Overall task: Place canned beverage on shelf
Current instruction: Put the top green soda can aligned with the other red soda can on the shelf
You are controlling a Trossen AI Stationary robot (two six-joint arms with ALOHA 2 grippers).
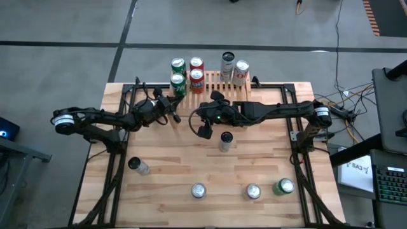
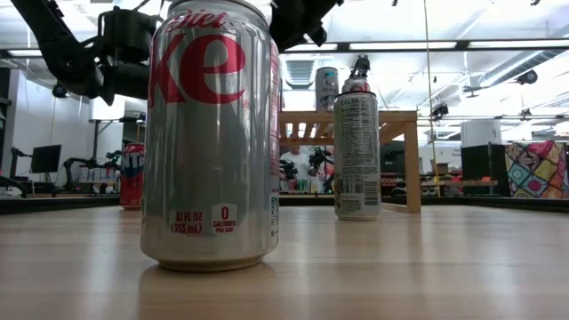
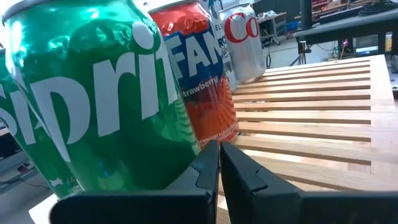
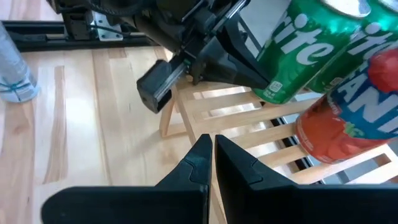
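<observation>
1. Seen from above, a light-wood worktop (image 1: 165, 172) fills the middle, with a dark robot arm reaching in from each side.
2. The shelf (image 1: 219, 84), a low slatted wooden rack, sits at the worktop's 12 o'clock edge.
3. On the shelf stand six cans: two green Sprite cans (image 1: 178, 81) and two red Fanta cans (image 1: 196, 78) toward its 9 o'clock end, a tall silver can (image 1: 227, 63) and a Coke can (image 1: 241, 72) toward 1 o'clock.
4. The left pincer (image 1: 176, 109) is at the shelf's 9 o'clock end, just beside the nearer Sprite can (image 3: 99, 106); its fingers (image 3: 242, 177) are pressed together and hold nothing.
5. The right pincer (image 1: 196, 117) hovers near the shelf's 7 o'clock corner, close to the left pincer; its fingers (image 4: 239, 165) are also closed and empty.
6. A slim can (image 1: 225, 140) stands on the worktop near centre.
7. Four more cans stand along the 6 o'clock side: a dark-topped can (image 1: 137, 165) at 8 o'clock, two silver cans (image 1: 199, 190) at 6 o'clock, and a green can (image 1: 283, 186) at 4 o'clock.
</observation>
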